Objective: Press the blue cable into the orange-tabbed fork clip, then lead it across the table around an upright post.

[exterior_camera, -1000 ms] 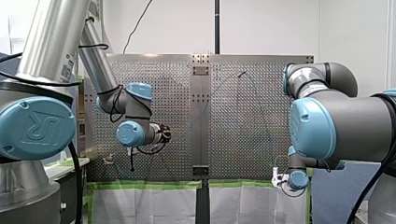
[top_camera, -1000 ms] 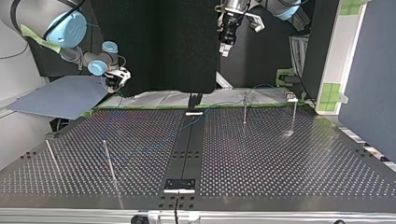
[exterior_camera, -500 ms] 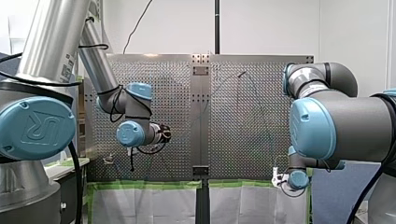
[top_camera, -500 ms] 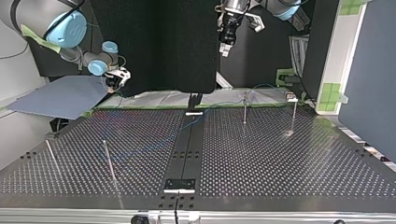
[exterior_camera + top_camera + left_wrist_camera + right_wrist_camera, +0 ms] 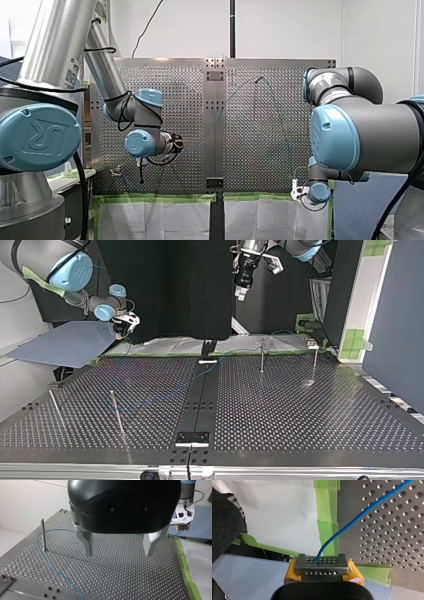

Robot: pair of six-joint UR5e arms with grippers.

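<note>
The thin blue cable (image 5: 47,563) curves round an upright post (image 5: 43,535) and runs off across the perforated table (image 5: 120,580) toward my right gripper (image 5: 181,527). In the right wrist view my right gripper (image 5: 321,563), with yellow pads, is shut on the blue cable (image 5: 352,520) just past the table's taped edge. My left gripper (image 5: 120,552) hangs open high above the table with nothing between its metal fingers (image 5: 86,543). In the top view my left gripper (image 5: 241,294) is up at the back and my right gripper (image 5: 125,324) is off the far-left corner. A small clip (image 5: 312,344) sits at the far right edge.
Several thin upright posts stand on the table in the top view: one (image 5: 262,357) and another (image 5: 314,365) at the far right, two (image 5: 116,412) at the near left. A dark centre strip (image 5: 200,400) divides the plates. Green tape (image 5: 327,517) and white sheeting line the edge.
</note>
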